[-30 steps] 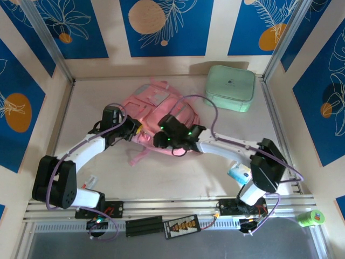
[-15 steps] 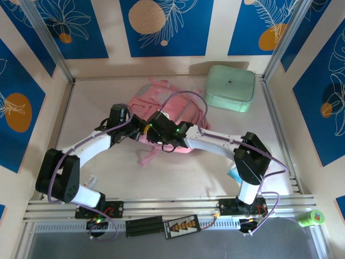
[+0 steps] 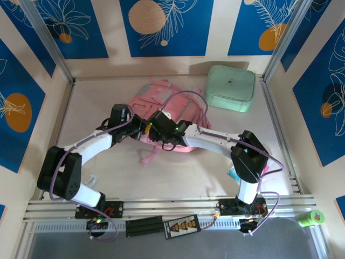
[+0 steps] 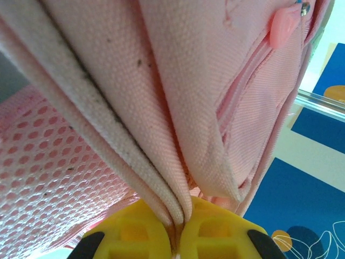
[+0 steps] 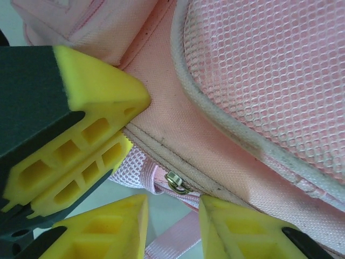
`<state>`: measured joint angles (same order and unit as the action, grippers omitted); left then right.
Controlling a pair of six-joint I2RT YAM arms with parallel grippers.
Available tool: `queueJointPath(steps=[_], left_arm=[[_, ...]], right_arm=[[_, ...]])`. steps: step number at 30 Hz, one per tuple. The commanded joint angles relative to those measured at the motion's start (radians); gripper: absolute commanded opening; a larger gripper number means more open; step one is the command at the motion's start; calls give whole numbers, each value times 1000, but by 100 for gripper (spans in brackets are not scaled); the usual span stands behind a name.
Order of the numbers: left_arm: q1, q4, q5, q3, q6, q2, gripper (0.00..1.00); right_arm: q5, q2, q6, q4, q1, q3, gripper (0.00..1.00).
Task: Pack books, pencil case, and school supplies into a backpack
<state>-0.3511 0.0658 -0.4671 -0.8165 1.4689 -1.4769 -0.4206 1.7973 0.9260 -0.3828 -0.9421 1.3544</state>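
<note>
Nearest me, outside the rail on my right, lies one green roll of tape (image 3: 311, 218). Just inside the rail, on the worktop (image 3: 178, 172), one small pale-blue thing (image 3: 233, 174) peeps out beside my right arm; I cannot tell what it is.

Past that, in the middle of the worktop, sits the one pink backpack (image 3: 153, 96), and my two pincers meet at its near edge. My left pincer (image 4: 178, 222) is clamped tight on a fold of the backpack, with the whitish piping (image 4: 108, 135) squeezed between its yellow fingers (image 4: 129, 237). Pink mesh (image 4: 48, 162) lies to one side of the fold, and one pink zip tab (image 4: 284, 24) hangs higher up. My right pincer (image 5: 172, 216) stands partly open right beside the left one, its two fingers apart and nothing pinched. One small metal zip slider (image 5: 177, 182) sits on the seam just beyond the gap.

Farthest off, in the back right corner and apart from the backpack, is one mint-green box (image 3: 230, 87) with rounded corners. A small dark mark on its lid is too small to read.

Against a second ago, my right arm has folded inward and now covers more of the pale-blue thing. My right pincer has come a little closer to the left. The backpack is bunched up between them, and its trailing strap lies a little further to my right. The box and the roll of tape lie as they did.
</note>
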Motion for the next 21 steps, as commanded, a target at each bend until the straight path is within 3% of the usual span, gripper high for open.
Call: queueJointPath(steps=[1, 6, 13, 21], left_arm=[[-19, 70, -87, -27, 25, 6, 0], [-19, 86, -99, -26, 34, -9, 0], [-20, 96, -110, -26, 47, -22, 0], [-20, 143, -94, -6, 92, -24, 0]], right_arm=[[-83, 55, 1, -20, 23, 31, 33], [-177, 94, -19, -57, 18, 72, 37], [-323, 124, -13, -106, 6, 117, 33], [-369, 171, 55, -214, 6, 173, 34]])
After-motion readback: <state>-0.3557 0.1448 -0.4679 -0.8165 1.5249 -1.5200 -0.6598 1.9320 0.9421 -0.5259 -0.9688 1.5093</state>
